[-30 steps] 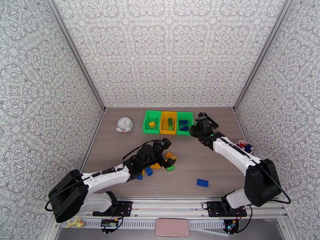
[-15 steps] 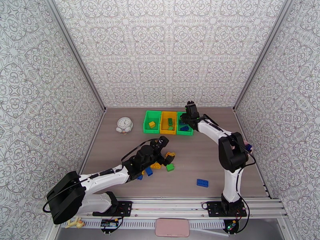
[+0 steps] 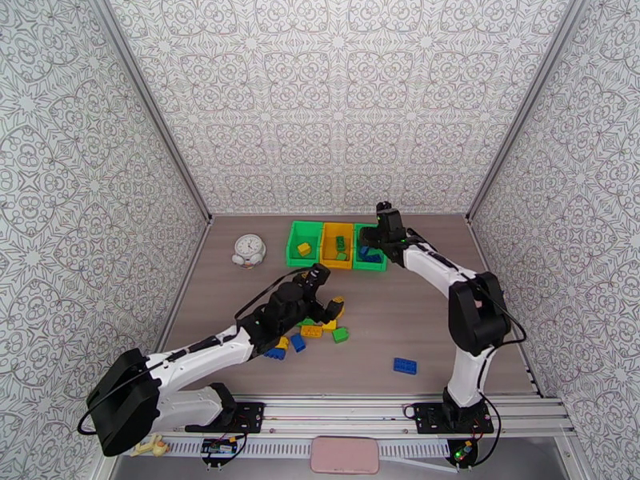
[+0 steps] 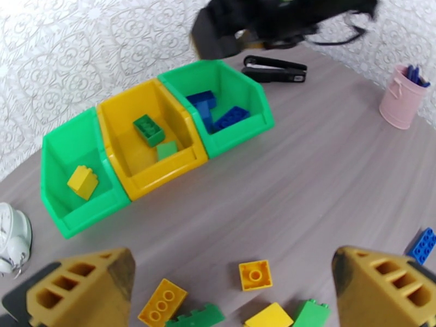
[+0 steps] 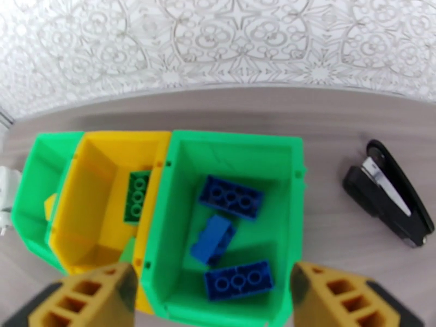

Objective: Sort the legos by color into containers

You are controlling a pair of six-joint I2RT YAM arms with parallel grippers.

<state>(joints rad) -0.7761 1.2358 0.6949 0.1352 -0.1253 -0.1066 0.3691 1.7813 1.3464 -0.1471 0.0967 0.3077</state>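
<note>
right gripper point(image 5: 212, 282) spread wide, empty, over right-hand green bin point(image 5: 289, 153), three blue legos point(image 5: 230, 197) inside. left gripper point(image 4: 229, 262) wide open too, nothing held, above loose legos point(image 4: 255, 275) on tabletop point(image 4: 327, 175).

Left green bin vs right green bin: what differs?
The left green bin holds one yellow brick; the right green bin holds three blue bricks. The right gripper hangs open over the right green bin; the left green bin sits nearest the clock. Same shape and colour, flanking the yellow bin.
</note>
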